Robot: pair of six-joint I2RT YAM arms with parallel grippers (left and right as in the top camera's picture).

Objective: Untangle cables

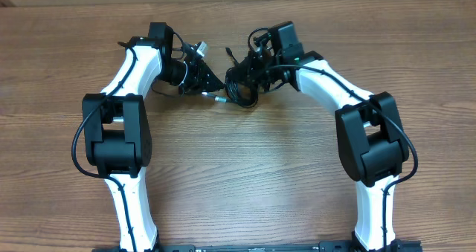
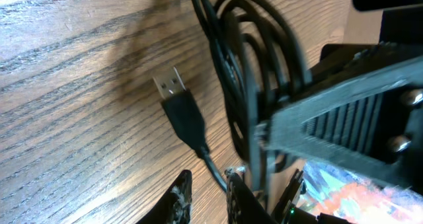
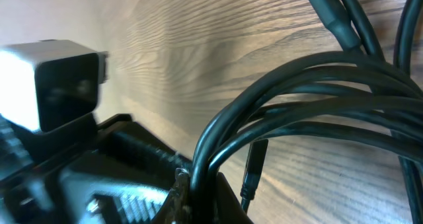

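The cables (image 1: 242,93) are a bunch of thin black loops at the table's back centre, between my two grippers. My right gripper (image 1: 248,77) is shut on several strands of the bunch; in the right wrist view the cables (image 3: 310,98) run into its jaws (image 3: 198,184). My left gripper (image 1: 208,79) sits just left of the bunch. In the left wrist view its fingers (image 2: 208,187) are apart, and the cord of a black USB plug (image 2: 177,95) runs down between them, close to the right finger. The coiled cables (image 2: 258,59) lie beyond.
A small silver plug end (image 1: 218,98) hangs above the wood just left of the bunch. The right gripper's black body (image 2: 350,118) fills the right of the left wrist view. The left arm's grey wrist block (image 3: 56,82) is close by in the right wrist view.
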